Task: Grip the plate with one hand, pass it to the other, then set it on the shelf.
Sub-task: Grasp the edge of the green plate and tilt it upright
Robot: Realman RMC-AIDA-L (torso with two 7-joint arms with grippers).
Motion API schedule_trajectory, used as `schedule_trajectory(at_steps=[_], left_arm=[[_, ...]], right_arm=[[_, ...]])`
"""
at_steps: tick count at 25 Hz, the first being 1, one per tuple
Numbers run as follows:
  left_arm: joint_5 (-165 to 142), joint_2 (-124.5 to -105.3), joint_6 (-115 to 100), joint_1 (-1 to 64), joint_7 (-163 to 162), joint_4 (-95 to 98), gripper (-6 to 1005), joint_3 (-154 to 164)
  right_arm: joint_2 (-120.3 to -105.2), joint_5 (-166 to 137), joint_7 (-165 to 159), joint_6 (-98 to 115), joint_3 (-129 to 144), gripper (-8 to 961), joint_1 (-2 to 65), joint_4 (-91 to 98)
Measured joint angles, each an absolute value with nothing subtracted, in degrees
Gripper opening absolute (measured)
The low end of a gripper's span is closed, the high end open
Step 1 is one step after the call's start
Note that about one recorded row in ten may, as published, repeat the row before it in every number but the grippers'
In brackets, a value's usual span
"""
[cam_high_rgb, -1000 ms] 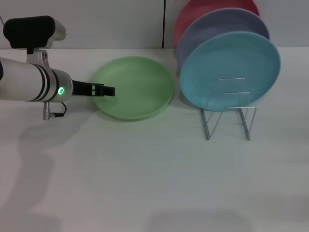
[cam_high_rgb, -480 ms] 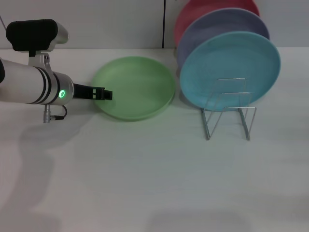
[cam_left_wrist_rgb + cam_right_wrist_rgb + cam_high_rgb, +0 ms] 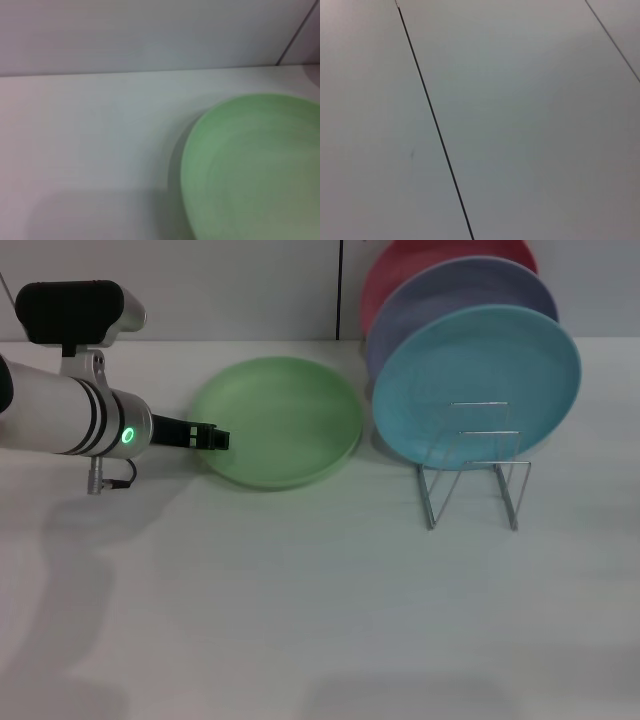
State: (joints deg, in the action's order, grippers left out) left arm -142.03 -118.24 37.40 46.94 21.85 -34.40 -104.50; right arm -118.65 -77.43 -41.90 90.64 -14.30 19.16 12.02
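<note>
The light-green plate (image 3: 280, 420) lies flat on the white table, left of the rack. My left gripper (image 3: 218, 439) reaches in from the left and sits at the plate's left rim, low over the table. The left wrist view shows the plate's rim (image 3: 255, 165) close by, with bare table beside it. The shelf (image 3: 475, 475) is a thin silver wire rack standing on the right; its front slots are free. My right gripper is not in view; the right wrist view shows only a plain panelled surface.
A turquoise-blue plate (image 3: 475, 380) stands upright in the rack, with a lavender plate (image 3: 450, 295) and a red plate (image 3: 420, 260) behind it. A wall runs along the back of the table (image 3: 320, 620).
My left gripper has drawn back a little to the left and dropped slightly, from over the plate's rim to its left edge. The plate has not moved.
</note>
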Motion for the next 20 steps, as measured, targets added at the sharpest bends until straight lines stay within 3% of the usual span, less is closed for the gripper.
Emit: schedule_trajectory(at_steps=[9, 12, 20], left_arm=[[-142.71, -118.14, 37.90, 46.74, 21.75, -34.82, 509, -104.63], [-142.77, -118.07, 37.90, 46.70, 21.75, -34.84, 421, -104.61], [-143.89, -118.02, 37.97, 46.86, 21.59, -34.89, 345, -104.76]], right_arm=[[-118.65, -77.43, -41.92, 90.78, -14.23, 726, 19.40, 11.96], [-118.65, -77.43, -41.93, 90.79, -14.21, 727, 19.48, 11.95], [-118.65, -77.49, -41.93, 90.80, -13.79, 726, 19.71, 11.95]])
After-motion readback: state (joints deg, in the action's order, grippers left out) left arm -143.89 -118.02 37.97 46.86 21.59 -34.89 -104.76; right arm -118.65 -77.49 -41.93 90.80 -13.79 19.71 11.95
